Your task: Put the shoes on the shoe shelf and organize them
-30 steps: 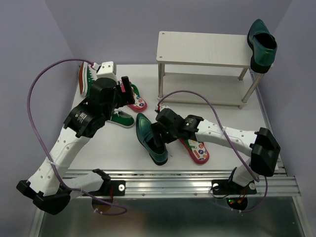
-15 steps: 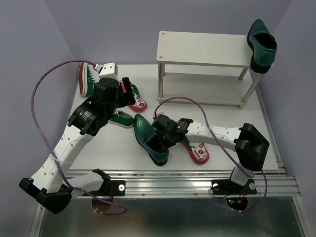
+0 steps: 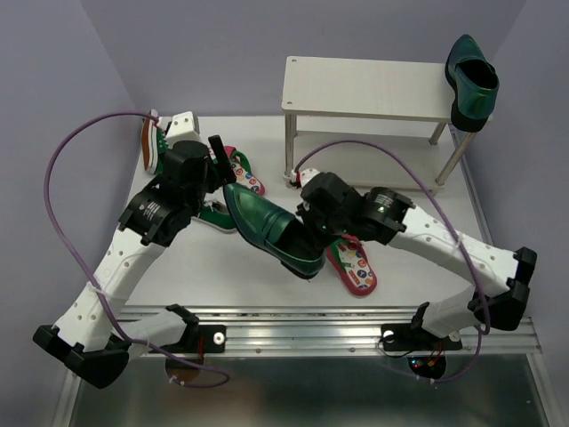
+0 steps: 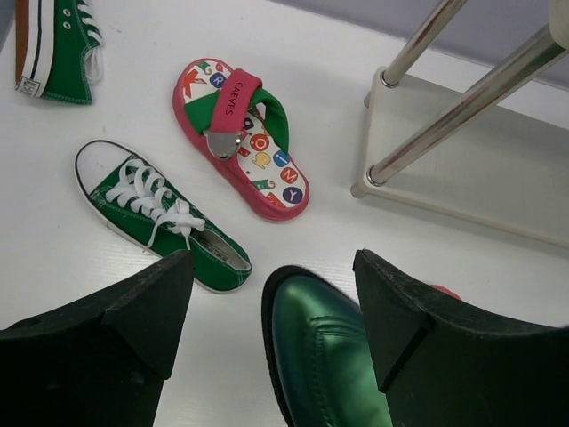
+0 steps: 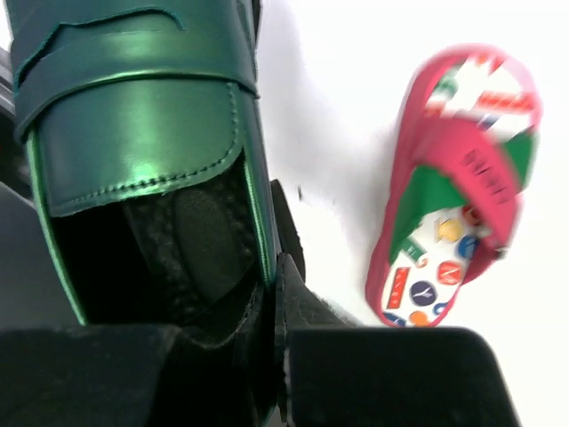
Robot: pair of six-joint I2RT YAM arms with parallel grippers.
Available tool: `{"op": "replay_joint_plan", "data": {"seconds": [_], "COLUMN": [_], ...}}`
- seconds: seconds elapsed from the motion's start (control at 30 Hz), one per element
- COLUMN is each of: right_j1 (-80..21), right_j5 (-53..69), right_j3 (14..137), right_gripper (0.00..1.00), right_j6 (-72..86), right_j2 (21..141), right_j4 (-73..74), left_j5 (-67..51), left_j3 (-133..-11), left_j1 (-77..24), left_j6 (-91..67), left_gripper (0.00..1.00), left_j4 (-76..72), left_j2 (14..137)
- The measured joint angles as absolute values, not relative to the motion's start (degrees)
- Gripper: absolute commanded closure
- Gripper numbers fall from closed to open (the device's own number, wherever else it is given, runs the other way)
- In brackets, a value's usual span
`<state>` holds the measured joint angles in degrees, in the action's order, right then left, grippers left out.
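My right gripper (image 3: 313,235) (image 5: 277,294) is shut on the collar wall of a shiny teal loafer (image 3: 267,227) (image 5: 142,116), holding it tilted above the table with its toe towards the left arm. My left gripper (image 3: 220,158) (image 4: 276,276) hangs open above that toe (image 4: 329,356), gripping nothing. The other loafer (image 3: 471,80) sits on the right end of the pale shoe shelf (image 3: 364,89). One red flip-flop (image 3: 244,173) (image 4: 240,142) lies by the left gripper, another (image 3: 353,267) (image 5: 453,222) beside the right arm. A green sneaker (image 3: 216,214) (image 4: 156,213) lies flat; a second (image 3: 153,144) (image 4: 58,44) rests on its side at the back left.
The shelf's metal legs (image 4: 462,98) and lower board (image 4: 480,187) stand just right of the left gripper. Purple cables (image 3: 62,169) loop off both arms. A metal rail (image 3: 320,329) runs along the near table edge.
My right gripper has shut on the loafer's collar and lifted it, swinging it up and left. The right elbow has swung out to the right. The left gripper has shifted slightly left.
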<state>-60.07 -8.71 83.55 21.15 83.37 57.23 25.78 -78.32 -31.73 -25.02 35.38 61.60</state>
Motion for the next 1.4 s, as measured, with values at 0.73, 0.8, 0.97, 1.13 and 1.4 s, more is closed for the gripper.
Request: {"op": "replay_joint_plan", "data": {"seconds": [0.73,0.8,0.97,1.13,1.4], "right_j1": [-49.1,-47.3,-41.7,-34.1,-20.9], "right_j5": [-43.9,-45.9,-47.9,-46.9,-42.1], "right_j3": [131.1,131.1,131.6,133.3,134.2], "right_gripper": [0.99,0.99,0.99,0.99,0.99], "right_j6": [14.7,13.8,11.7,10.5,10.7], "right_j2": [89.2,89.2,89.3,90.3,93.3], "right_j4": [66.6,65.4,62.7,61.6,60.7], "left_j5": [27.4,27.4,26.8,25.6,23.3], "left_j3": [-78.3,-78.3,-77.7,-77.3,-77.3], "left_j1": [-31.4,-31.4,-31.4,-31.4,-31.4], "left_j6": [-26.5,-26.4,-26.4,-26.1,-25.9], "left_gripper": [0.17,0.17,0.17,0.17,0.17], "left_j4": [33.7,33.6,33.4,33.0,32.4], "left_j2": [58.8,58.5,58.3,58.3,58.5]}}
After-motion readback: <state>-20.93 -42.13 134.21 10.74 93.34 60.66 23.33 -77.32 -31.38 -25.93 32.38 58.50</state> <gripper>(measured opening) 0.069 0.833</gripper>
